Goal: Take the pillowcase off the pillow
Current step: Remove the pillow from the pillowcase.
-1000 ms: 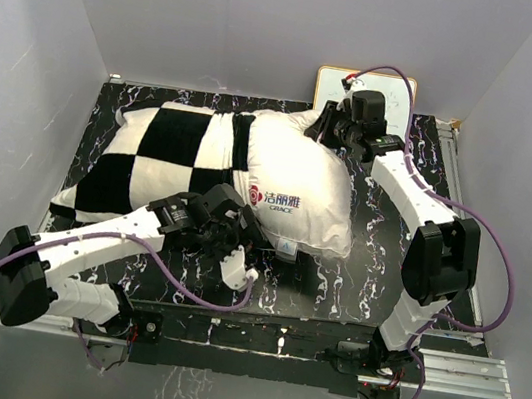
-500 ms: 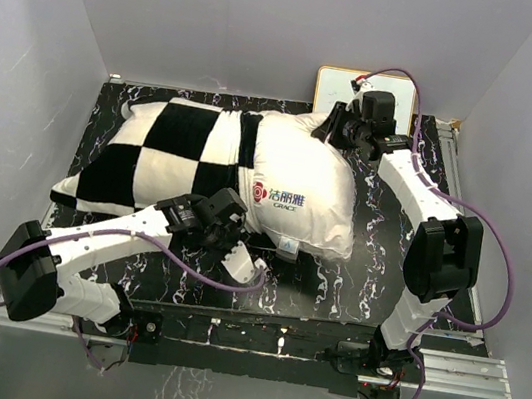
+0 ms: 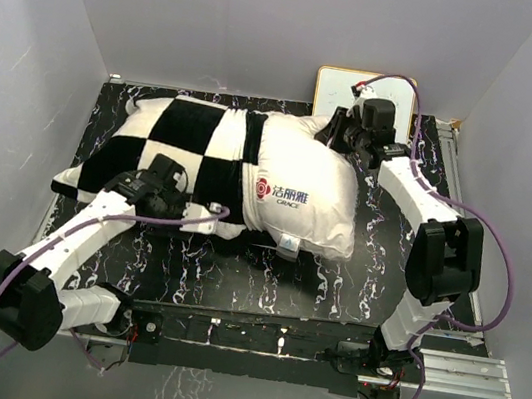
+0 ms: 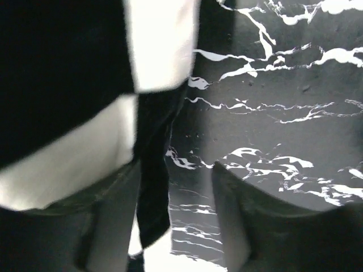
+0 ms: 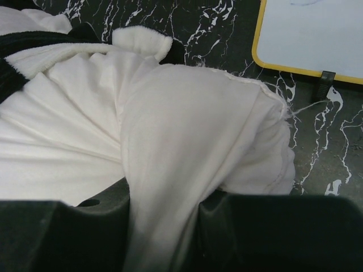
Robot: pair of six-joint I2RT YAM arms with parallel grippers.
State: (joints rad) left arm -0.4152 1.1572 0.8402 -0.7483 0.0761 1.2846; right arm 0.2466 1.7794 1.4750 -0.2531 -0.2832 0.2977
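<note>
You have one pillowcase [image 3: 178, 150], black and cream checks, and it covers the left half of the one pillow [image 3: 316, 172]. The case's open edge runs across the cushion just left of the single red logo [image 3: 282, 194]. The pillow's right half is bare white, with one small tag [image 3: 287, 246] showing at its near edge. Both lie together across the far half of the black marbled table [image 3: 234, 275], the checkered end toward the left wall.

You have two arms and two claws at work. Your left gripper [image 4: 176, 170] sits at the near edge of the pillowcase. Its fingers stand apart, and a black fold of the case hangs between them, close to one finger, with bare table showing beside the other. It is not pinched. Your right gripper [image 5: 164, 195] is at the pillow's far right corner, its fingers pressed together on a bunched fold of the white pillow cloth.

Just beyond that corner stands one whiteboard [image 5: 317, 34] with a yellow frame, upright at the table's far edge. Two purple cables, one per arm, loop along the arms.
</note>
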